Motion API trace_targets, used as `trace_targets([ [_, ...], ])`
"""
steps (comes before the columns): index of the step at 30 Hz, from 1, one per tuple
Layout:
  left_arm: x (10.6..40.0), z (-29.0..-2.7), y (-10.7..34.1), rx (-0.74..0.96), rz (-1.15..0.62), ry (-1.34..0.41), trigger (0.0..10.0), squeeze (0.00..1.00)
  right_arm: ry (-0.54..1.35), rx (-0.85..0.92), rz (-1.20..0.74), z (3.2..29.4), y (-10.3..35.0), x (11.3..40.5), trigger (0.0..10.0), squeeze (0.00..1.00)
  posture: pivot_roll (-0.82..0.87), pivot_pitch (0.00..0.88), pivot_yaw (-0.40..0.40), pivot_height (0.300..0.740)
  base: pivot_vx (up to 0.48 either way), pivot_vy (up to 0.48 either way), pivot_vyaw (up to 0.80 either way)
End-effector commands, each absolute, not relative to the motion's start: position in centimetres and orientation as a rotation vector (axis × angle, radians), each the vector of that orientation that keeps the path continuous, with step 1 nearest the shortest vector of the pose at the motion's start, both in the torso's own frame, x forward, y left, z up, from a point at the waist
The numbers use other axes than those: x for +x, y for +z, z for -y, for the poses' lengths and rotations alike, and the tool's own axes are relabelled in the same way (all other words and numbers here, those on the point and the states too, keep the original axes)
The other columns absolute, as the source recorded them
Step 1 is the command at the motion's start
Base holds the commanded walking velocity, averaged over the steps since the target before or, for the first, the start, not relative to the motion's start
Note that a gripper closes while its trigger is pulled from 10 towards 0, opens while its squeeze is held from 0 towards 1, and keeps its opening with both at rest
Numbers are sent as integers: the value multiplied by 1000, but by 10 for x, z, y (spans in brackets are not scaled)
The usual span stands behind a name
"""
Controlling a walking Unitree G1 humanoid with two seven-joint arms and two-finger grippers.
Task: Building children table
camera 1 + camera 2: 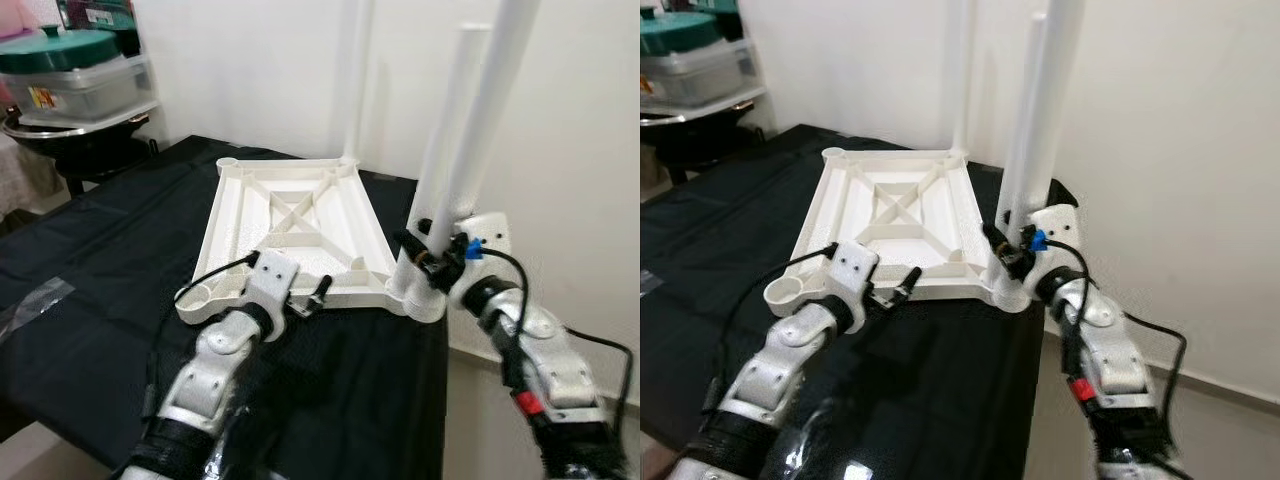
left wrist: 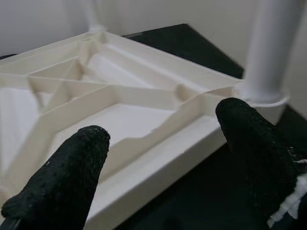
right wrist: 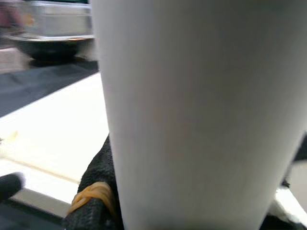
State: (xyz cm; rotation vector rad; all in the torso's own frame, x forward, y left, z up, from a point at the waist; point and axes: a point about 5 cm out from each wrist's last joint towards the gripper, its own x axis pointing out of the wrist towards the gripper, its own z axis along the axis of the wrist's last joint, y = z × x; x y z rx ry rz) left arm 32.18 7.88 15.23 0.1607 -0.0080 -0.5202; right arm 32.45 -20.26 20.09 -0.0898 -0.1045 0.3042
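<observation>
Two grippers at work over one upturned tabletop [image 1: 290, 215], listed near to far. Left gripper [image 1: 305, 300]: black, fabric-covered fingers [image 2: 72, 177] spread apart and holding nothing, poised just beside the near edge of the tabletop; judged role, steadying the panel while a leg goes in, so it would do well to press down on the near rail rather than pinch a thin rib. Right gripper [image 1: 435, 258]: fingers closed around a white leg tube [image 1: 480, 130] low on its shaft, just above the near right corner socket [image 1: 415, 290], where another white leg [image 1: 440, 150] appears already to stand; which socket the held tube is meant for cannot be told. Advice for the step: keep the tube plumb, line its end over an empty round socket such as the near left one [image 1: 195, 295], and push straight down without twisting the panel. Tabletop: white moulded plastic, rectangular, underside up, stiffened by raised ribs forming a cross, smooth and slightly glossy, resting on a black cloth-covered table [image 1: 90, 290]. Far right corner: one more upright white leg [image 1: 352, 80]. Beyond, left: lidded clear storage box [image 1: 80, 80], plain pale wall [image 1: 250, 60].
</observation>
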Motion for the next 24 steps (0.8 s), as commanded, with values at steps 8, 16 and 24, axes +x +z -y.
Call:
trace_targets([
  [8, 324, -89, 149, 180, -27, -469, 10000, 0, 303, -58, 65, 195, 190, 330, 0, 0, 33, 0, -52, 740, 0, -262, 0],
  [16, 325, -89, 149, 180, -34, -444, 10000, 0, 286, -70, 59, 194, 185, 329, 0, 0, 29, 0, -54, 740, 0, -164, 743],
  [24, 329, -93, 149, 160, -38, -398, 10000, 0, 285, -10, 79, 191, 190, 325, 0, 0, 26, 0, -53, 740, 0, 0, 300],
])
